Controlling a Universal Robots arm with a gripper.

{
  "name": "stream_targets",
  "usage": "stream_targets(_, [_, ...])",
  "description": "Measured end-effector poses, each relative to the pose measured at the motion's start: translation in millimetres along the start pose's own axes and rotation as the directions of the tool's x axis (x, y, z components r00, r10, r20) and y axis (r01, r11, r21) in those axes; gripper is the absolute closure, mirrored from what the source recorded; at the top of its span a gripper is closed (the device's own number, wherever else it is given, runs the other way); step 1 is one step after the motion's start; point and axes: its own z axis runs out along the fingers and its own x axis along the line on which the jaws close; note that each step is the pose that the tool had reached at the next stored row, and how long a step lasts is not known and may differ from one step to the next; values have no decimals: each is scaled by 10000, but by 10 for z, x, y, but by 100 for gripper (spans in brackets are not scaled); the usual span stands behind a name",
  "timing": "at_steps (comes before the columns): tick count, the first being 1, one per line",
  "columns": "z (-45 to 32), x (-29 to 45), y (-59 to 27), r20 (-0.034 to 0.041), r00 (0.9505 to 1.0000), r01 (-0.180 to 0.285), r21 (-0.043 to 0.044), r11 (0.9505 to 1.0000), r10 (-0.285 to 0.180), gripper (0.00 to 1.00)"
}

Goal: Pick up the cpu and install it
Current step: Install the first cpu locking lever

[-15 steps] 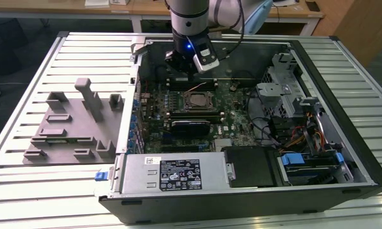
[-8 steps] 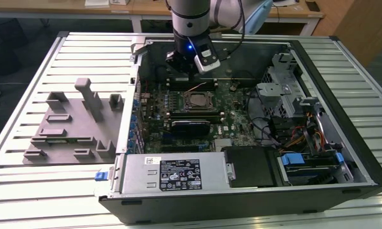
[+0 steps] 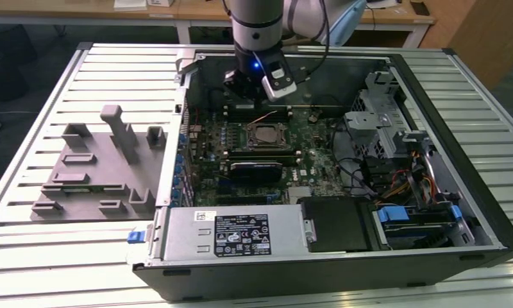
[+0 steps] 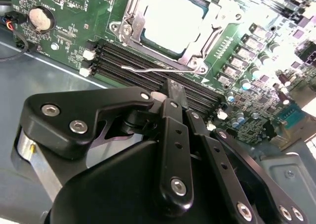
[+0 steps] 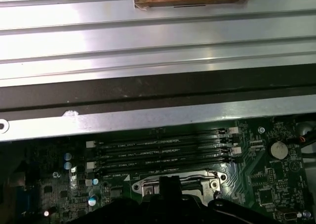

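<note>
The black linkage gripper hangs near the metal-framed socket, seemingly closed on nothing. The flat, square, silvery cpu lying there looks light, rigid, slick and fragile. It is best gripped by opposite edges.

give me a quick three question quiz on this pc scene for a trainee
1. True or false: the chip lies inside the socket's metal frame.
2. Where is the gripper in the exterior view? A: over the grey tray. B: over the board inside the case. C: over the bare table.
3. Short answer: which round silver part shows on the board in both wrist views?

Key: 1 true. 2 B. 3 the coin battery.
</note>
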Motion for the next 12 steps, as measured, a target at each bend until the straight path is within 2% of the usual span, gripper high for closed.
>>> stream_targets(12, [70,3,-11,132,9999,8,-303,9995,-4,89])
